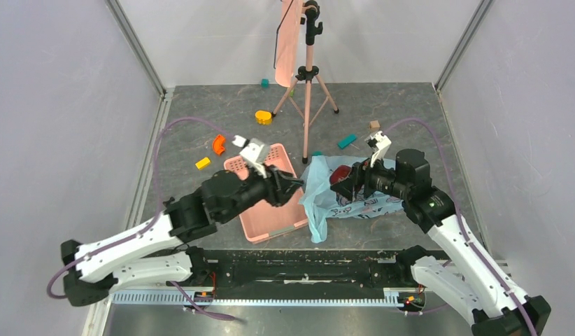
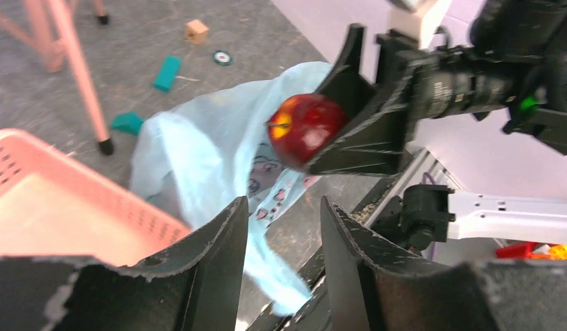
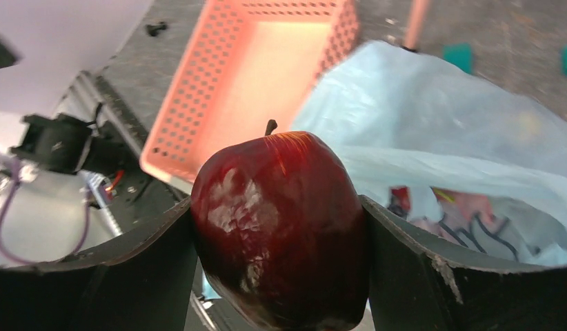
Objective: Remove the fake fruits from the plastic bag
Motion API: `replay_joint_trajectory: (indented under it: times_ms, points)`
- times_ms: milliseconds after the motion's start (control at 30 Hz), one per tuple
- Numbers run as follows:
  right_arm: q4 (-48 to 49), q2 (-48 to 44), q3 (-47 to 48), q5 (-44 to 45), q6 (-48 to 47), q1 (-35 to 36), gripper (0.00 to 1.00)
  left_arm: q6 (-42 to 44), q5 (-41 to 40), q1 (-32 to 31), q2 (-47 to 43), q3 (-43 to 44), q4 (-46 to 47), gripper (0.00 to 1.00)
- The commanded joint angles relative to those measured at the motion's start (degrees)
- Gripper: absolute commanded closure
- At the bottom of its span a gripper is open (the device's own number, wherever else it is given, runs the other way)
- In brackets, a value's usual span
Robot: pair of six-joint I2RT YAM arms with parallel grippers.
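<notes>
The fake fruit (image 3: 281, 227), a glossy dark-red, apple-shaped piece with a short stem, is clamped at its two flanks in the right hand (image 3: 281, 238), held just above the thin, crinkly light-blue plastic bag (image 3: 460, 117). The bag lies on the grey worktop (image 1: 222, 115) at 3 o'clock of the pink perforated plastic basket (image 1: 271, 225). This looks like the lifting-out step, with the fruit already clear of the bag's mouth. The next move calls for carrying it sideways off the plastic and setting it down before the fingers part; the bag must not drag along with it. The left hand (image 2: 282, 207) is moving at 9 o'clock of the fruit, over the basket, its fingers apart with nothing between them. The right wrist view shows the firm two-sided grip. The left wrist view shows the fruit's yellowish patch and open air beneath it. The top view shows only a dark-red spot there, but it gives the layout. Whether more fruit remains in the bag, I cannot tell.
</notes>
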Motion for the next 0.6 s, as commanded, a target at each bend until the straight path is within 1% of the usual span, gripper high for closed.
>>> replay_joint_trajectory:
  times_ms: [0,167,300,400,567]
  points:
    - [4.4,1.3,6.5,-0.2,3.2,6.6,0.51,-3.4,-6.9,1.2,-9.6,-4.2,-11.1,0.49]
    - [7.2,7.5,10.8,9.6,4.1,20.7,0.51,-5.7,-11.7,1.2,-18.4,-7.4,-17.4,0.48]
    - [7.5,16.7,16.2,19.1,3.0,31.2,0.51,-7.0,-13.6,1.2,-22.8,-8.3,-21.0,0.48]
    - [9.6,23.5,19.1,23.3,3.1,34.6,0.51,-7.5,-15.4,1.3,-25.3,-8.1,-23.9,0.48]
    - [12.8,33.4,21.6,26.0,3.8,36.1,0.51,-7.5,-16.8,1.2,-29.0,-6.7,-28.2,0.48]
